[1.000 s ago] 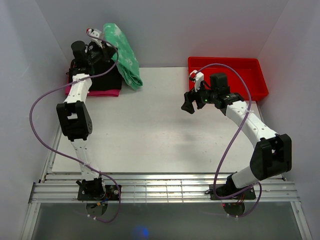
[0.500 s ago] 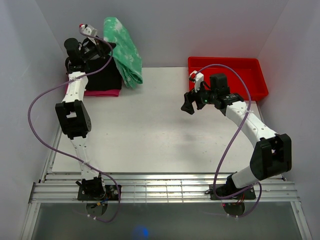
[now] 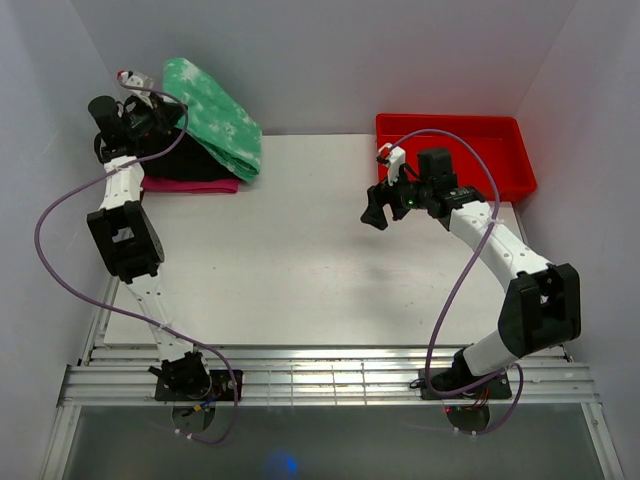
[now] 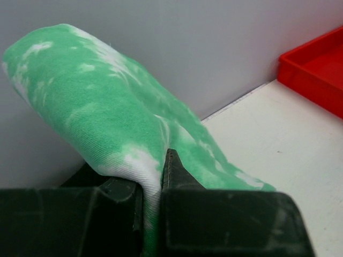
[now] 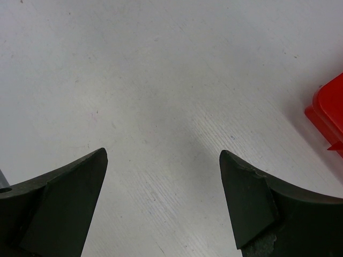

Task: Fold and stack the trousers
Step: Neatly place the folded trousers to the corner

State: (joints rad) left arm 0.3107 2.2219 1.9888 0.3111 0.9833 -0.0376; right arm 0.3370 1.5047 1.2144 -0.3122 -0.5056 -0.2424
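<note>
The green tie-dye trousers hang as a folded bundle at the far left, over a black garment that lies on a pink garment. My left gripper is shut on one end of the trousers and holds it up near the left wall. In the left wrist view the cloth is pinched between the jaws and drapes away to the table. My right gripper is open and empty above bare table, also in the right wrist view.
A red bin stands at the back right, with its corner in the right wrist view. White walls close in the left, back and right sides. The table top is white.
My left gripper has swung left toward the wall, pulling the trousers with it. The bundle now lies flatter over the stack. The right arm has not moved.
</note>
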